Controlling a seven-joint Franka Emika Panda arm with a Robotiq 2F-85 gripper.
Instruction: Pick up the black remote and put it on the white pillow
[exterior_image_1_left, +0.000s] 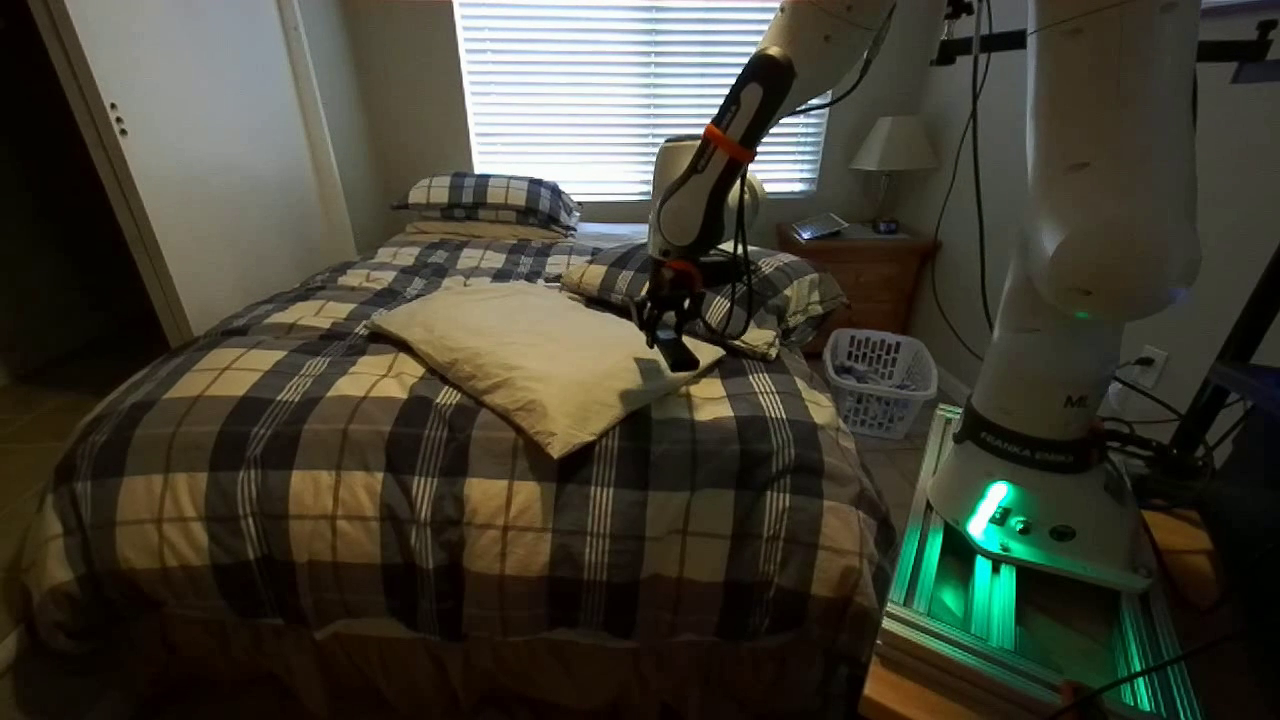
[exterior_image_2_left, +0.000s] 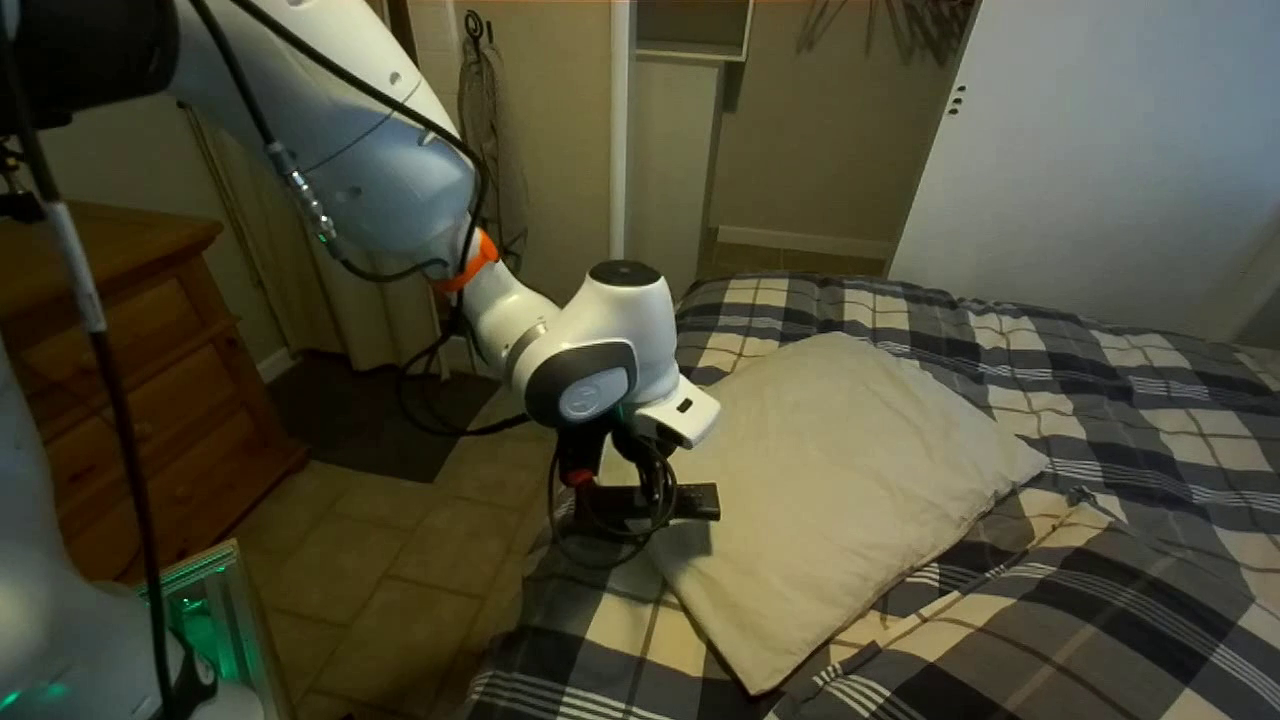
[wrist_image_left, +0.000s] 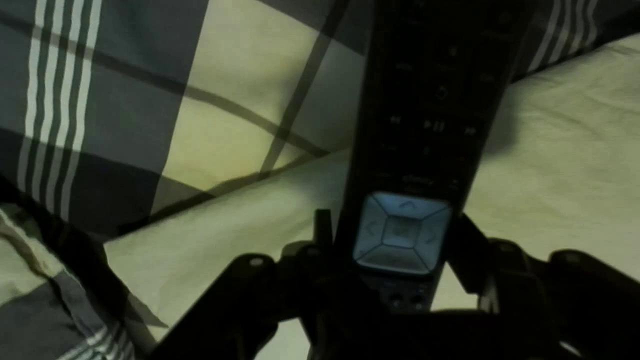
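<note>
White pillow (exterior_image_1_left: 530, 350): flat on the plaid bedspread (exterior_image_1_left: 330, 440); its bare middle looks a safer landing spot than the corner.
Gripper (wrist_image_left: 395, 235): pinching the black remote (exterior_image_1_left: 679, 354) by its two long sides, a hold worth keeping firm through the carry.
Remote's place: seemingly just above the pillow's corner; in the wrist view its far end juts past the pillow's edge.
Step in hand: placing, I judge; shift inward until the whole bar has pillow beneath, lower it level, let it touch along its length, then let go gently and rise straight up.
Cables (exterior_image_1_left: 740, 235): hanging in loops beside the gripper, and may drag across the fabric on a low pass.
Plaid pillow (exterior_image_1_left: 803, 287): just beside the white one, so open room narrows that way.
Bed's edge (exterior_image_1_left: 840, 430): near the remote, rightward in an exterior view, with the laundry basket (exterior_image_1_left: 880, 395) past it; a slip there could send the bar over.
</note>
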